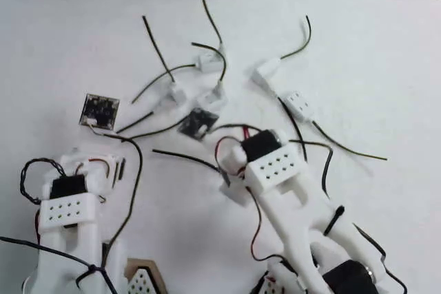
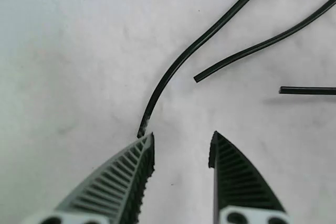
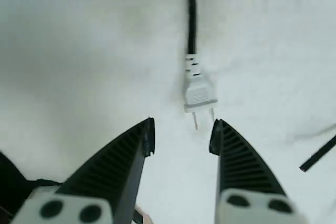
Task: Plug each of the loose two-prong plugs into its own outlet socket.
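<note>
My right gripper (image 3: 181, 135) is open just above the white table. A white two-prong plug (image 3: 199, 92) lies flat right ahead of its fingertips, prongs toward the gripper, near the tip of one finger (image 3: 227, 145). Its black cord (image 3: 191, 14) runs straight away. My left gripper (image 2: 181, 142) is open and holds nothing, and the cut end of a black cord (image 2: 157, 98) lies at one fingertip (image 2: 144, 148). In the high view, several white plugs (image 1: 207, 63) with dark cords lie scattered at the table's far middle. A white socket block (image 1: 298, 105) lies to their right.
Two small dark square boards (image 1: 100, 110) (image 1: 198, 123) lie left and centre. The right arm (image 1: 275, 166) reaches over the table's middle, with loose cords (image 1: 344, 146) around it. The left arm (image 1: 69, 204) sits at the near left. The far left and far right are bare white table (image 1: 48, 46).
</note>
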Robot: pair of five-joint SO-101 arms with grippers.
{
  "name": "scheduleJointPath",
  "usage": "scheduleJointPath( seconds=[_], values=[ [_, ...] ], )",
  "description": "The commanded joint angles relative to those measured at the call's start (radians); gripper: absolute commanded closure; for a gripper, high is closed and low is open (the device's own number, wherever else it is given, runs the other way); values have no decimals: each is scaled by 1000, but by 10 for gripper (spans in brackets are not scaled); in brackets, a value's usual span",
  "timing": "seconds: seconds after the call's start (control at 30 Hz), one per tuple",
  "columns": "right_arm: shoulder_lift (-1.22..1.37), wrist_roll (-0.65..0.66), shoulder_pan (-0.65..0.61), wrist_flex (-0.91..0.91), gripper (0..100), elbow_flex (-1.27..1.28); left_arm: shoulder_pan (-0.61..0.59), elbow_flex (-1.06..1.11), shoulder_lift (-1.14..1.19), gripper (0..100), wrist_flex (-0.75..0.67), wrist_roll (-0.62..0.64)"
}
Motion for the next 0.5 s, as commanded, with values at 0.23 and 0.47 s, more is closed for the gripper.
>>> scheduleJointPath(
  seconds=[0.23,0.47],
  values=[
    [-35,137,18,-202,832,172,-7,12,-28,819,-23,-57],
    [-7,169,25,-298,832,233,-7,12,-28,819,-23,-57]
  ],
)
